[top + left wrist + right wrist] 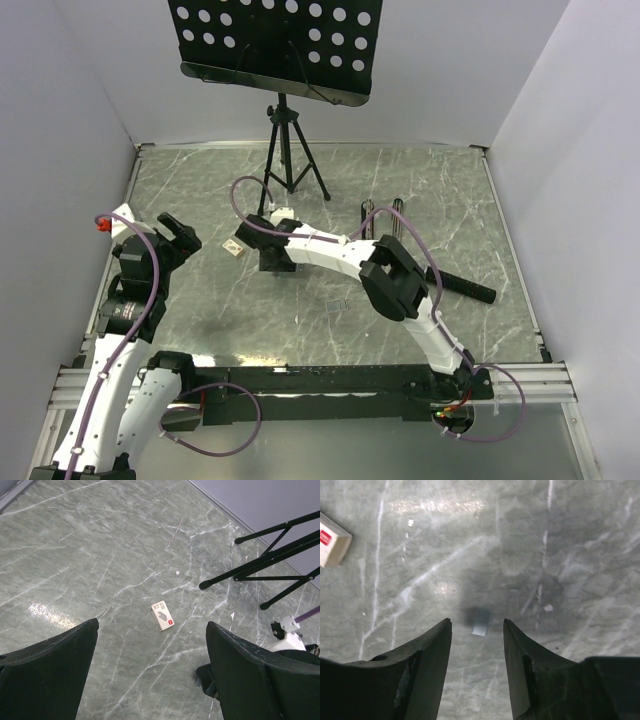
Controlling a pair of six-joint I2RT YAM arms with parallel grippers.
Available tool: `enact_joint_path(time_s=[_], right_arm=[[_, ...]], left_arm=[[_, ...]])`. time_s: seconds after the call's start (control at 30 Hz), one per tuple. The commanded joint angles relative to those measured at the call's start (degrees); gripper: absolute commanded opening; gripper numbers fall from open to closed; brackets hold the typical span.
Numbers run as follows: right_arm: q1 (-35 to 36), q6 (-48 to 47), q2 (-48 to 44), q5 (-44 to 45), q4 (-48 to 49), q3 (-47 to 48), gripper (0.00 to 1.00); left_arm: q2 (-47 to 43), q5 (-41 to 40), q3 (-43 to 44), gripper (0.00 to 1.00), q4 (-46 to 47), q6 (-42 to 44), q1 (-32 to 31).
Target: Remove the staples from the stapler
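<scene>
R gripper (477,625) jaws apart, staples (480,623) flat on table (570,530) between the tips (already out, I'd say). The stapler (398,213) sits well apart, to its right. Lift straight up, don't nudge them. L gripper (152,626) open too.

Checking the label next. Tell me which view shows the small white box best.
Left wrist. The small white box lies whole and unobstructed on the table, its red mark visible. Right wrist cuts the box off at the left frame edge; top external shows it only as a tiny pale speck.
</scene>
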Motion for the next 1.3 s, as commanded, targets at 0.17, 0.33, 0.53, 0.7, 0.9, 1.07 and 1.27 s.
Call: enact_joint_path(time_s=[0.17,0.33,0.53,0.7,0.9,1.07,1.27], right_arm=[[0.8,0.2,4.7,1.2,-3.6,4.9,0.49],[0.9,0.6,4.6,1.2,-4.2,4.5,0.46],[0.8,-0.6,2.7,1.5,-2.6,1.8,0.39],[0.9,-1.6,3.4,2.0,-3.8,2.7,0.36],[0.8,-2.0,4.5,1.9,-5.1,3.5,0.34],[0.9,-3.9,1.4,0.2,-0.7,-1.1,0.28],[0.9,-5.3,-3.7,-1.2,3.4,-7.9,0.22]], left_arm=[[0.1,-0.5,0.3,0.93,1.1,-0.3,0.2],[0.4,-0.2,0.2,0.93,1.3,-0.2,0.2],[0.4,-0.2,0.2,0.93,1.3,-0.2,0.2],[0.3,0.0,0.2,0.93,1.4,-0.2,0.2],[1.0,0.4,0.3,0.93,1.3,-0.2,0.2],[0.7,0.3,0.2,0.93,1.3,-0.2,0.2],[0.9,0.3,0.2,0.93,1.3,-0.1,0.2]])
